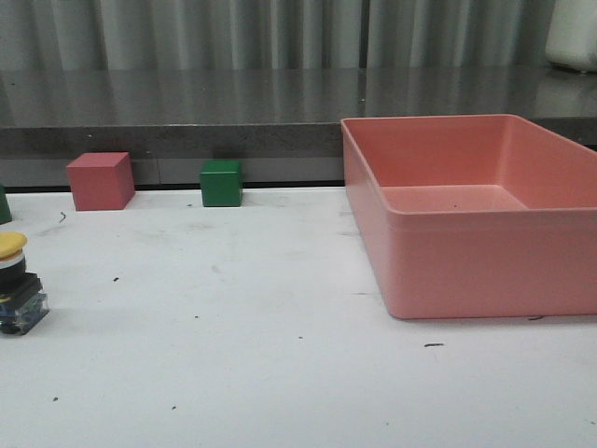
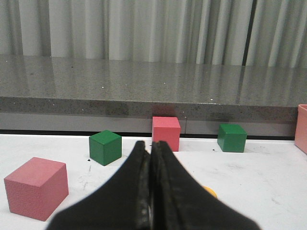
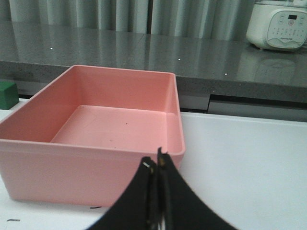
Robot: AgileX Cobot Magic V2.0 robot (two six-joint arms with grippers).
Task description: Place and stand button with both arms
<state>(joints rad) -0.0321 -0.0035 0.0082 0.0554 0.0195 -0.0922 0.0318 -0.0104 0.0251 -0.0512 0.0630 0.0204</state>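
The button (image 1: 16,280) stands upright at the table's left edge in the front view, yellow cap on top of a black body with a clear base. In the left wrist view only a sliver of its yellow cap (image 2: 209,191) shows beside the fingers. My left gripper (image 2: 150,143) is shut and empty, well above the table. My right gripper (image 3: 155,162) is shut and empty, in front of the pink bin's near corner. Neither gripper shows in the front view.
A large pink bin (image 1: 485,243) stands at the right, empty inside (image 3: 115,127). A red cube (image 1: 100,180) and a green cube (image 1: 221,182) sit at the table's back edge. The left wrist view shows another red cube (image 2: 36,188) and another green cube (image 2: 105,147) nearer.
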